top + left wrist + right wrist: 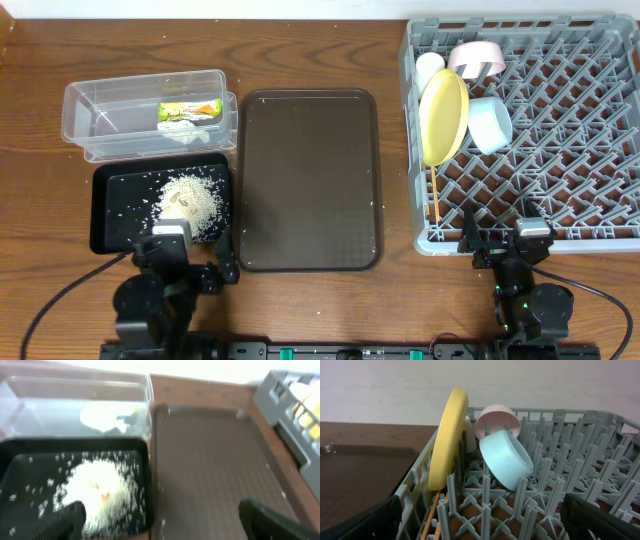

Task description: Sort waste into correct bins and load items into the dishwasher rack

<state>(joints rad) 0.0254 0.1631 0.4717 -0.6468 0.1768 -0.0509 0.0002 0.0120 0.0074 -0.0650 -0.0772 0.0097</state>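
The grey dishwasher rack (pixel 560 150) at the right holds the yellow plate (pixel 444 116) on edge, the light blue bowl (pixel 489 124), the pinkish bowl (pixel 477 58), the white cup (pixel 430 66) and the chopsticks (pixel 435 196). The plate (pixel 447 435), blue bowl (pixel 506 460) and pinkish bowl (pixel 496 419) also show in the right wrist view. The clear tub (pixel 140 112) holds the snack wrapper (pixel 188 111) and white tissue (pixel 190 130). The black tray (pixel 115 205) holds a rice pile (pixel 192 198). My left gripper (pixel 185 262) is open and empty near the black tray's front edge. My right gripper (pixel 505 245) is open and empty at the rack's front edge.
A large dark brown serving tray (pixel 308 180) lies between the bins and the rack, with a few stray rice grains on it. Both arms' bases and cables sit along the table's front edge. The table is brown wood.
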